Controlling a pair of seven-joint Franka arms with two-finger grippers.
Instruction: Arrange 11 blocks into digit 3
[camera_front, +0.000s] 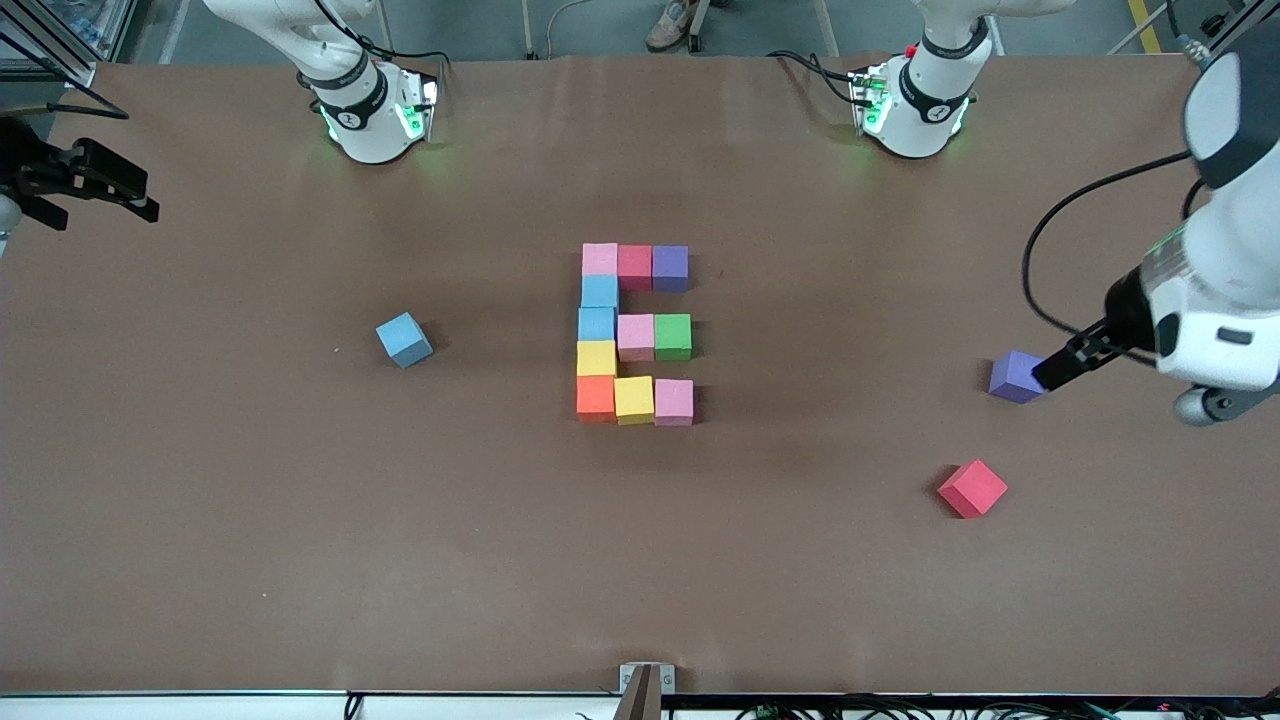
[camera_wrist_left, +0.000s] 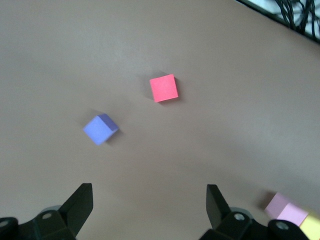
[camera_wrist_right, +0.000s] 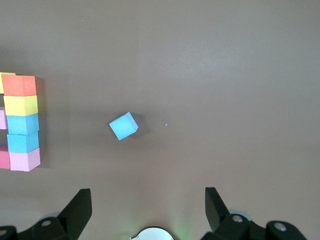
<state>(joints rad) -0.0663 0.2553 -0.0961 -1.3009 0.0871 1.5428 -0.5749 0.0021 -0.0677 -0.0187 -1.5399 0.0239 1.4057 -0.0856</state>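
Blocks, matte foam cubes: digit 3 (camera_front: 634, 334) assembled mid-table. Left gripper (camera_wrist_left: 149, 200) jaws released over loose purple cube (camera_front: 1016, 377); right gripper (camera_wrist_right: 148, 202) spread wide, empty, waiting.

Open right hand (camera_wrist_right: 147, 205) over table; lone blue block (camera_wrist_right: 123, 126) near stacked column (camera_wrist_right: 22, 121).
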